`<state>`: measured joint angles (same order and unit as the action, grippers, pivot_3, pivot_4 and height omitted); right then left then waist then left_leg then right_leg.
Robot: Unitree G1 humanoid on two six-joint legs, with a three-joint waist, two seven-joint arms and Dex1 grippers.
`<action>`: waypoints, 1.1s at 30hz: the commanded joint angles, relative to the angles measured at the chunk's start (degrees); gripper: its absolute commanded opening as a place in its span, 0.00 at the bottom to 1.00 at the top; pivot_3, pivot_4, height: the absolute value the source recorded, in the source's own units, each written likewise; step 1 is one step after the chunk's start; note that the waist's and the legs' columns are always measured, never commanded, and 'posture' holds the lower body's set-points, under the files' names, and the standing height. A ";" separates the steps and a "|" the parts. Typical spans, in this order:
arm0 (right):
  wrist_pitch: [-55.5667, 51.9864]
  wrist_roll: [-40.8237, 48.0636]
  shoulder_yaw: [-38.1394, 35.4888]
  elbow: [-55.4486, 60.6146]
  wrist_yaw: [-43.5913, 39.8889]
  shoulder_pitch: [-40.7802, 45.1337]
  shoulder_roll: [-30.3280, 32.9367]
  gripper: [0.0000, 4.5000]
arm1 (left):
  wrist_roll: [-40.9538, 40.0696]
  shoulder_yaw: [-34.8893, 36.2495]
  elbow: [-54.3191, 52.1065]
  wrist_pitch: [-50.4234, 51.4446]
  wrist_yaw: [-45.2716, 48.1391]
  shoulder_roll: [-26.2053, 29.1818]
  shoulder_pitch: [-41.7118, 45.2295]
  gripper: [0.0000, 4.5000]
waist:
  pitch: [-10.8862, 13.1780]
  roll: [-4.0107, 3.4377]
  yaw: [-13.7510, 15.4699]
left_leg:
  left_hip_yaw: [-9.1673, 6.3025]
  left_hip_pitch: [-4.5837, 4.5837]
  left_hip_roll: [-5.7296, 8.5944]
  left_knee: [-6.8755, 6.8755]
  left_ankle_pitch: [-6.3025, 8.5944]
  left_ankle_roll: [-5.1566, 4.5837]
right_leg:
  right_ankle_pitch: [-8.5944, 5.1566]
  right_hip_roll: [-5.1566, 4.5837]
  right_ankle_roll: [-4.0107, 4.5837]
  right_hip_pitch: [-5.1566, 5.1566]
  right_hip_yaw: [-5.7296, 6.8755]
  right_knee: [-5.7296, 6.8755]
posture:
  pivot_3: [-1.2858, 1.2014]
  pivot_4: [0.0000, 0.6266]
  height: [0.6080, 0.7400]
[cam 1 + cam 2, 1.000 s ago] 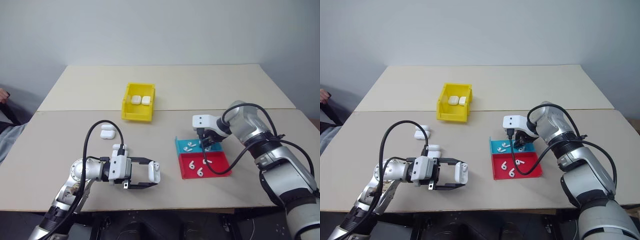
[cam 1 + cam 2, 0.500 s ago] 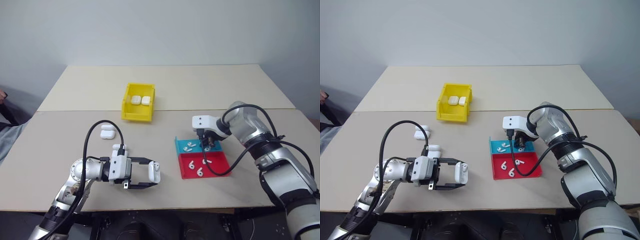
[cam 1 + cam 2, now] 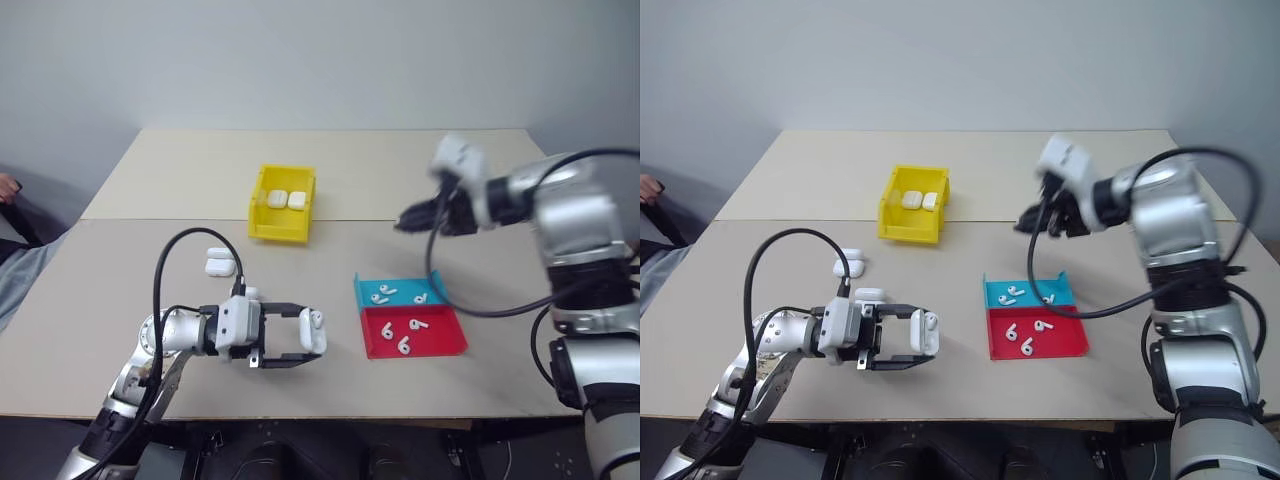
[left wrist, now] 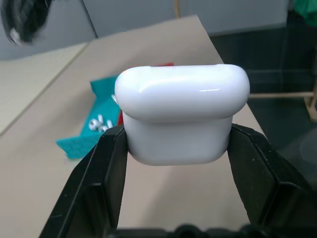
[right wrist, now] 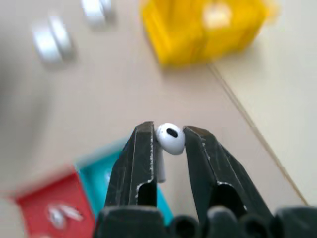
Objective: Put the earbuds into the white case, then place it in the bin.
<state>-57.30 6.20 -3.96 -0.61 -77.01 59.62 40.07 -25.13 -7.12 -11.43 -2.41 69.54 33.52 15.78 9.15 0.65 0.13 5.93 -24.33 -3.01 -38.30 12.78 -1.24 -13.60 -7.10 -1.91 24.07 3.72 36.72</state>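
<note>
Near the front edge of the table [image 3: 120, 300], left of centre: my left pincer [image 3: 312, 345], level and pointing across to my right, clamped on the white case [image 3: 314, 331] by its two side walls. Lid open. This pincer has lifted slightly in the last moment.

Above the table, right of centre and toward the back: my right pincer [image 5: 168, 144], clamped on one earbud [image 5: 170, 138], bulb between the fingers, stem hanging alongside one of them. A second ago this pincer was down in the teal tray [image 3: 372, 285]; it has since risen well clear with the earbud held. Judgement: the pick is made, and the carry to the case comes next.

Right of centre, near the front edge:
- Teal tray, three loose earbuds.
- Red tray [image 3: 440, 343], touching the teal one on its front side, three loose earbuds.

Left part of the table: two spare cases [image 3: 219, 261], one behind the other, and a third just behind my left pincer.

Centre, at the seam between the two tabletops: the bin [image 3: 283, 205], yellow, two cases already inside.

Note: the held case looks open, so I judge the earbud can go in without raising the lid.
</note>
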 commanded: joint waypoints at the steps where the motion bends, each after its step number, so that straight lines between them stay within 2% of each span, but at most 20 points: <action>1: -20.21 11.84 -14.37 11.41 3.25 -0.16 -0.70 0.19 | -4.77 1.86 -2.37 3.99 -0.84 -0.77 4.37 0.61 | 0.00 0.00 0.19 | -0.04 0.00 0.01 0.00 0.01 -0.02 | 0.00 0.00 0.01 -0.01 0.00 0.00 | 0.52 0.24 1.00; 3: -30.65 16.41 -22.36 16.37 5.15 -0.14 -3.72 0.19 | -6.47 1.76 -1.55 5.84 -0.42 -1.55 7.38 0.61 | 0.00 0.00 0.29 | -0.06 0.02 0.02 0.00 0.03 -0.05 | 0.01 0.00 0.01 -0.03 -0.01 0.01 | 0.52 0.24 1.00; 5: -34.82 21.54 -28.04 18.72 8.48 -0.89 -6.81 0.19 | -7.28 1.58 -0.46 7.08 0.07 -2.28 9.85 0.61 | -0.01 0.00 0.19 | -0.11 0.02 0.03 0.00 0.03 -0.05 | 0.01 0.00 0.01 -0.02 -0.02 0.02 | 0.52 0.24 1.00; 10: -35.20 37.78 -43.00 26.56 22.66 -5.09 -21.56 0.19 | -8.03 0.25 3.15 9.28 0.39 -6.63 16.68 0.61 | -0.04 0.04 0.18 | -0.13 0.06 0.07 0.01 0.01 -0.01 | 0.01 0.03 0.01 -0.10 -0.01 0.02 | 0.52 0.24 1.00; 13: -26.27 43.83 -44.40 41.69 26.32 -13.21 -30.80 0.19 | -9.18 -0.06 4.31 10.18 1.23 -9.58 19.14 0.61 | -0.04 0.03 0.41 | -0.17 0.00 0.07 0.11 -0.03 0.04 | 0.01 0.04 0.00 -0.02 0.01 0.08 | 0.52 0.24 1.00; 16: -17.96 47.89 -40.96 45.94 28.13 -20.46 -33.88 0.19 | -10.09 -0.16 4.42 11.50 2.30 -10.99 20.45 0.61 | -0.04 0.03 0.36 | -0.20 -0.09 0.08 0.07 -0.07 0.11 | 0.02 0.06 -0.03 -0.03 0.00 0.14 | 0.52 0.24 1.00; 19: -7.83 49.09 -34.95 47.65 25.66 -26.88 -34.30 0.19 | -10.28 -0.56 4.56 12.14 4.46 -10.82 20.97 0.61 | -0.04 0.03 0.21 | -0.21 0.01 0.12 -0.01 -0.01 0.00 | 0.05 0.04 -0.09 -0.16 -0.02 -0.01 | 0.52 0.24 1.00; 26: 13.19 41.12 -19.93 46.29 22.52 -36.01 -29.97 0.19 | -9.63 -0.33 3.84 12.66 4.88 -11.14 20.61 0.61 | -0.05 0.02 -0.43 | -0.45 0.13 0.10 0.04 -0.03 0.03 | 0.01 0.10 -0.07 -0.18 -0.01 -0.01 | 0.52 0.24 1.00; 33: 26.11 37.81 -11.02 42.01 21.26 -40.77 -27.25 0.19 | -10.65 0.29 1.58 13.84 3.99 -11.31 19.67 0.61 | -0.05 0.02 -0.42 | -0.52 0.11 0.11 0.04 -0.03 0.03 | 0.01 0.09 -0.06 -0.20 0.01 -0.05 | 0.52 0.24 1.00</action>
<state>-34.91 44.52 -16.45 41.08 -55.40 19.03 12.43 -34.67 -7.79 -7.84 11.44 73.72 22.31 35.46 9.11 0.68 -0.29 5.41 -24.20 -2.91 -38.26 12.75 -1.21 -13.59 -7.00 -1.97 23.87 3.73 36.67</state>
